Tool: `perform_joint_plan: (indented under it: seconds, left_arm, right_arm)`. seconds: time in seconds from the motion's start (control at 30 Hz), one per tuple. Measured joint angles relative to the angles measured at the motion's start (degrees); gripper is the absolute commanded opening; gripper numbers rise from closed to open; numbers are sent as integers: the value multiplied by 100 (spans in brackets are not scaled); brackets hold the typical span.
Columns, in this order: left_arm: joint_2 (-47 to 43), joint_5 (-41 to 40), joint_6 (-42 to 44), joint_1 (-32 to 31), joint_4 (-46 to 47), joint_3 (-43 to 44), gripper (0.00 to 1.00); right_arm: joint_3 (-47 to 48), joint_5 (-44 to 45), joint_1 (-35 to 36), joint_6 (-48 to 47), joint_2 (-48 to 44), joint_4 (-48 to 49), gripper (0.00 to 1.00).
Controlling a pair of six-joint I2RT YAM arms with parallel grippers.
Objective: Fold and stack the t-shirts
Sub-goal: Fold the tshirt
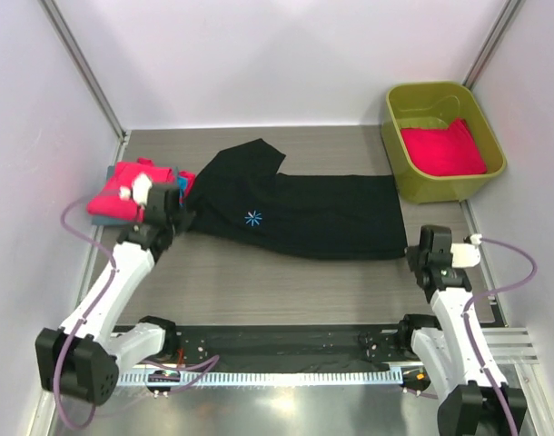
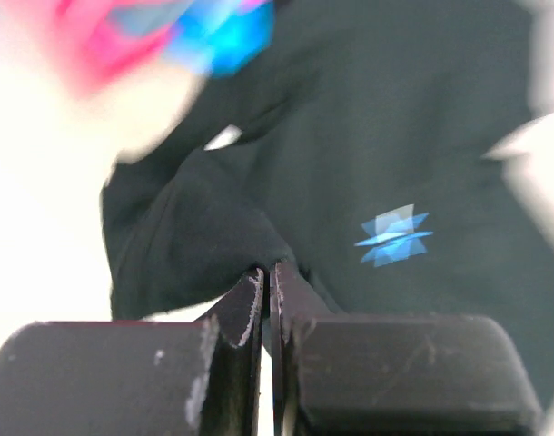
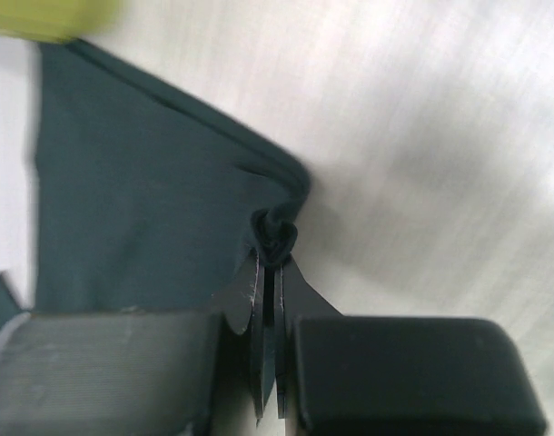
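Black soft-cloth t-shirt [image 1: 300,216] with a pale-blue starburst mark is laid out across the grey wood-grain table [image 1: 259,286].
Its left end is pinched by the left gripper [image 2: 269,280] beside folded hot-pink t-shirts [image 1: 118,195]; its right hem corner is pinched by the right gripper [image 3: 275,252].

Left wrist view: beyond your left gripper [image 2: 266,283], up and left of its fingertips, the pink and blue cloth [image 2: 159,36] is a smear. You can't count garments or read folds there. Right of the gripper, the chest mark [image 2: 392,236] is doubled by blur. The black tee [image 2: 350,136] runs off the top edge.

Right wrist view: far beyond your right gripper [image 3: 270,263], up and left, the tub [image 3: 41,14] is a blurred sliver cut by the corner.

From above, both grippers' fingertips show at the edges of the black cloth they pinch.
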Motion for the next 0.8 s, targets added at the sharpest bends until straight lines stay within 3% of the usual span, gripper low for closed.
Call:
perform_joint_plan:
  seconds: [0.07,0.17,0.3,0.47,0.63,0.8]
  left_arm:
    - [282,-15,94,-7,9,935,0]
    - [83,-111,225,-11,254,1419,0]
    - [-621,-201,254,-26,439,334,0]
    - [-1091,-240,240,-26,9,-1366,0]
    - [-1867,-315,210,-26,-341,-1591,1]
    - [-2072,-319,39,-26,-356,-1652,1]
  right_arm:
    - [297,15,0,-48,232,127,1]
    - [286,31,0,-48,125,243,1]
    - [-70,37,0,-22,-269,264,1]
    - [-304,4,0,-28,-461,120,1]
    - [-308,-59,0,-46,-503,13,1]
    - [-339,-66,0,-35,-717,-131,1]
